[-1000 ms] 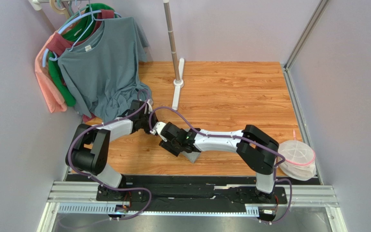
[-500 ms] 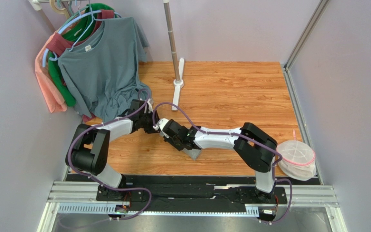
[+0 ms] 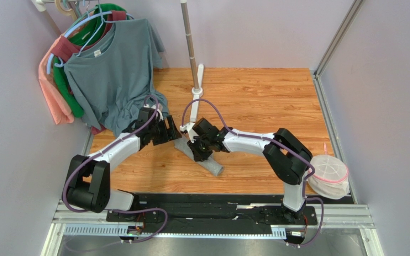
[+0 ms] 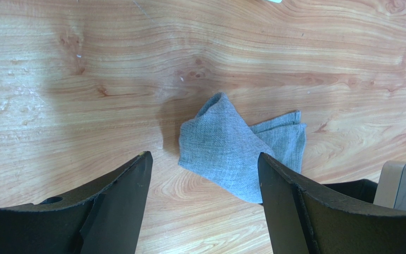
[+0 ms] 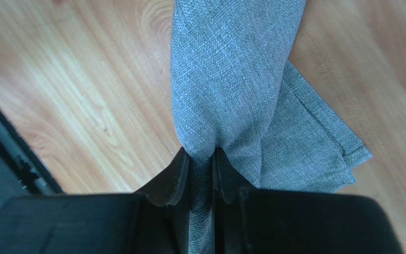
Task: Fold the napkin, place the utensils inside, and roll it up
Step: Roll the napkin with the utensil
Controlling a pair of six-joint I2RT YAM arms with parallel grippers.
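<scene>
A: What changed on the left?

B: The left end effector [image 4: 205, 159] has let go. Its jaws stand wide open, and the napkin [image 4: 226, 148] lies on the table [image 4: 83, 79] just beyond them, untouched.

A: And the right?

B: The right end effector [image 5: 202, 159] has closed and now pinches a ridge of the napkin. So the grip has passed across, probably to finish the roll.

A: The fork?

B: Not visible. It may be inside the roll; I can't tell.

The left gripper [image 4: 202, 164] is now spread wide, off the napkin [image 4: 226, 153]. The right gripper [image 5: 201, 159] is now clamped onto it. More of the napkin is exposed.
</scene>
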